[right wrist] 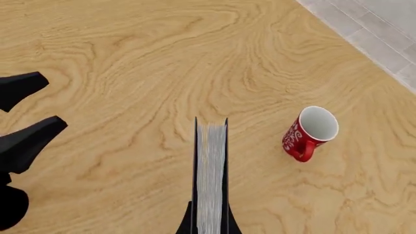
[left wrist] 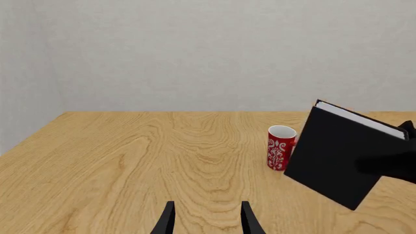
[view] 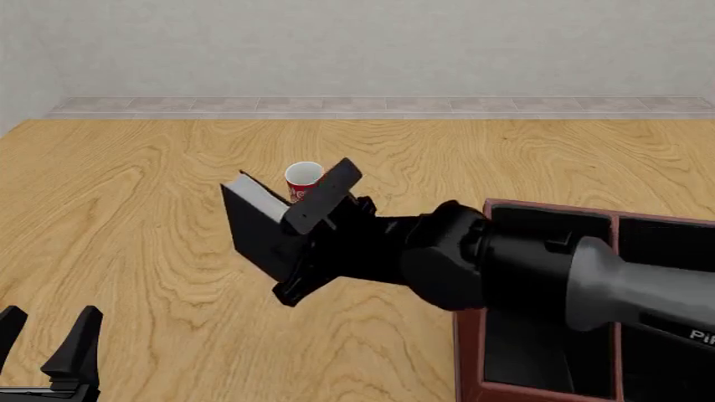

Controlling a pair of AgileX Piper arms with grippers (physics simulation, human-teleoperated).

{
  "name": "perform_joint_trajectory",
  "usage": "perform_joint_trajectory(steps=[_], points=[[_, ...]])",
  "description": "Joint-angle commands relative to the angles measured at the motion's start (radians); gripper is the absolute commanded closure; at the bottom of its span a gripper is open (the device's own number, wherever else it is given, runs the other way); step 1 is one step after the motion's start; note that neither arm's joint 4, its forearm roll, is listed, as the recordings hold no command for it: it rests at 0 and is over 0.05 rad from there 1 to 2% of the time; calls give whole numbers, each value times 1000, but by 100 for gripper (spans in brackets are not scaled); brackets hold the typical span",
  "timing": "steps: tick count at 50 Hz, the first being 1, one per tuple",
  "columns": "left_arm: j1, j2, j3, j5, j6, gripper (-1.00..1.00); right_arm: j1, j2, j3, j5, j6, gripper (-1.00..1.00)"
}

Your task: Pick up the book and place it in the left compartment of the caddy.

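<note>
Currently, held item: the thick black hardcover book with white page edges (view: 268,230) hangs tilted in the air, clear of the wooden table (view: 146,209).
Right gripper (right wrist: 209,222): clenched on the book's covers, one finger each side.
Left gripper (view: 50,343): released and empty, low over the table, well apart from the book.
Red patterned mug (view: 301,180): upright just behind the book, on the side away from the arms.
Reddish-brown wooden caddy with black dividers (view: 470,360): to the book's right, under the right arm.
Left compartment (view: 537,352): long, black-walled, partly hidden by the arm.
Risk: swinging the tilted book could topple the mug; a corner might catch the caddy's rim; the heavy book might slip from its narrow hold.
</note>
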Motion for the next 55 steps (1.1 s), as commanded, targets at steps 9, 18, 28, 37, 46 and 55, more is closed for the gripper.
perform_joint_trajectory(steps=[9,18,28,37,46,55], points=[[0,0,0,0,0,-100,-56,-155,-38,74,-9,100],[0,0,0,0,0,-100,-86,-210,-21,82,-39,100],[0,0,0,0,0,-100,-112,-265,-15,100,-55,100],[0,0,0,0,0,-100,-160,-324,-9,121,-75,100],[0,0,0,0,0,-100,-181,-374,-6,148,-61,100],[0,0,0,0,0,-100,-234,-411,3,176,-53,100]])
